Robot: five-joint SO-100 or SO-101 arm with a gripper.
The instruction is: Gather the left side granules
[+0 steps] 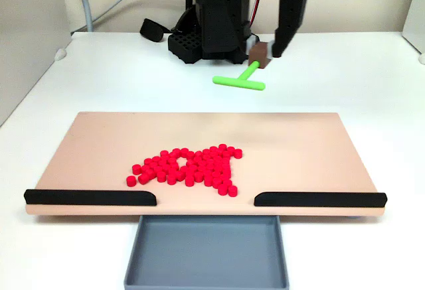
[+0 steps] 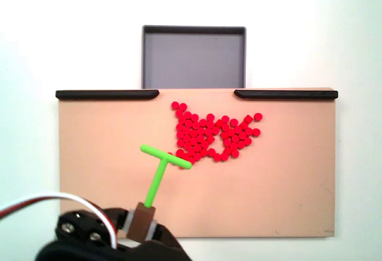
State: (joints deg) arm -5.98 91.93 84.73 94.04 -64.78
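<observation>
Nearest the lens in a fixed view: grey tray (image 1: 206,253), one, open-topped, at 6 o'clock, tucked against the board's near edge. Same tray at 12 o'clock in another fixed view (image 2: 193,58), beyond the board.

Behind it, one tan board (image 1: 99,150) on white table (image 1: 372,71), seen flat from above as well (image 2: 286,177). Two black rails (image 1: 89,197) (image 1: 320,199) along the tray-side edge, gap between them facing the tray.

Black arm base (image 1: 212,18) at 12 o'clock, cables behind; shown low at 7 o'clock elsewhere, with white and red wires.

Gripper (image 2: 142,219) closed on brown block of green T-shaped pusher (image 2: 161,174); one pusher. From above, crossbar appears at the cluster's 8 o'clock edge, but held in the air, not touching. From the front, pusher (image 1: 240,77) appears beyond the board; height above board unclear.

Granules (image 1: 189,167): several dozen red cylinders, one loose cluster mid-board toward the rail gap (image 2: 212,135); exact count not possible.

No readable writing or labels.
</observation>
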